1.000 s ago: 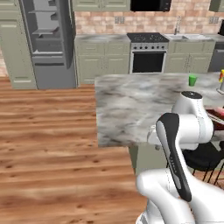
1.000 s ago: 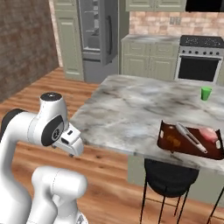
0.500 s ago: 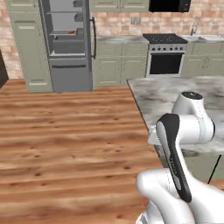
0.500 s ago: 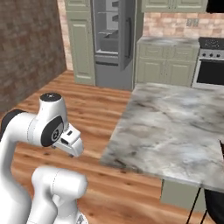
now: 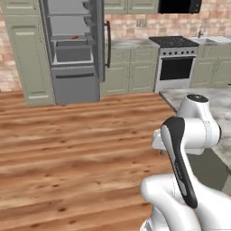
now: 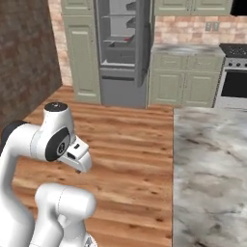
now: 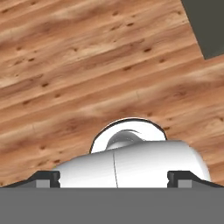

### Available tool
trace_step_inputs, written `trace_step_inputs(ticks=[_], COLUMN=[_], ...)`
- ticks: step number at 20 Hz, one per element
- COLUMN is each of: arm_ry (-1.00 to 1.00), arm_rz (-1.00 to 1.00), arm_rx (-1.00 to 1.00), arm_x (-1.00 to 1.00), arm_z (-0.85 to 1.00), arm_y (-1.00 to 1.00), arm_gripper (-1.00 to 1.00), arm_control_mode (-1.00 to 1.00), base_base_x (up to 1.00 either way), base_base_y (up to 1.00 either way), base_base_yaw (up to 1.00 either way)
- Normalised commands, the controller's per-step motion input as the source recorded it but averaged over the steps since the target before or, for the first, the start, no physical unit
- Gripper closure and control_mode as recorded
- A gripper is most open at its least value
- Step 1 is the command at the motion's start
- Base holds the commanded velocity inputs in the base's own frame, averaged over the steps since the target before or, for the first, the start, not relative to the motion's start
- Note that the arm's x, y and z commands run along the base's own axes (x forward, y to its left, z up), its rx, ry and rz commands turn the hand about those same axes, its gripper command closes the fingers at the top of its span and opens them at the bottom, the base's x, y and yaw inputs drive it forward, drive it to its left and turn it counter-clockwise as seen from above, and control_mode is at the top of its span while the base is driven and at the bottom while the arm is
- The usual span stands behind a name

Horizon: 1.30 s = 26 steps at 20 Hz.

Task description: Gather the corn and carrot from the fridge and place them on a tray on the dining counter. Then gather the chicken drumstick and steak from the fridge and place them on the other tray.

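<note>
Swinging with the base, both base views have turned off the marble dining counter (image 6: 207,169) toward the fridge (image 5: 74,49), so the tray with food seen on the counter a second ago has gone out of frame and the fridge stands closer and more central; that is the camera moving, not the furniture. Its door (image 6: 141,46) is open, the shelves and a grey drawer showing across a stretch of bare wooden floor (image 5: 67,153). Something reddish lies on a middle shelf (image 5: 74,37), too small to name, so which of the four foods remain inside cannot be told. Judging by kind, corn and carrot would be stiff, light and round enough to roll, best taken across the middle; a drumstick or steak would be softer and slicker, wanting a grip across the thickest part. The white arm (image 5: 189,135) is folded up close over the base, elbow high, the hand tucked low and pointing down at the floorboards. The gripper (image 7: 113,177) has its two dark tips far apart, jaws wide and holding nothing.
</note>
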Motion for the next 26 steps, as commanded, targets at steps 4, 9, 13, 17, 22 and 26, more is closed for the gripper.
trace_step_inputs(ticks=[4, 9, 13, 17, 22, 26], arm_ry=[0.0, 0.0, 0.0, 0.0, 0.0, 0.0], arm_rz=[0.0, 0.0, 0.0, 0.0, 0.0, 0.0], arm_rx=[0.0, 0.0, 0.0, 0.0, 0.0, 0.0], arm_x=[0.0, 0.0, 0.0, 0.0, 0.0, 0.0], arm_z=[0.0, 0.0, 0.0, 0.0, 0.0, 0.0], arm_y=[0.0, 0.0, 0.0, 0.0, 0.0, 0.0], arm_gripper=[-1.0, -1.0, -1.0, -1.0, -1.0, -1.0], arm_control_mode=[1.0, 1.0, 1.0, 1.0, 1.0, 1.0], base_base_x=[0.94, 1.0, 1.0, 1.0, 1.0, 1.0], base_base_y=[1.0, 1.0, 0.98, 1.0, 1.0, 1.0], base_base_yaw=[-0.24, -0.29, -0.3, -0.3, -0.25, -0.26])
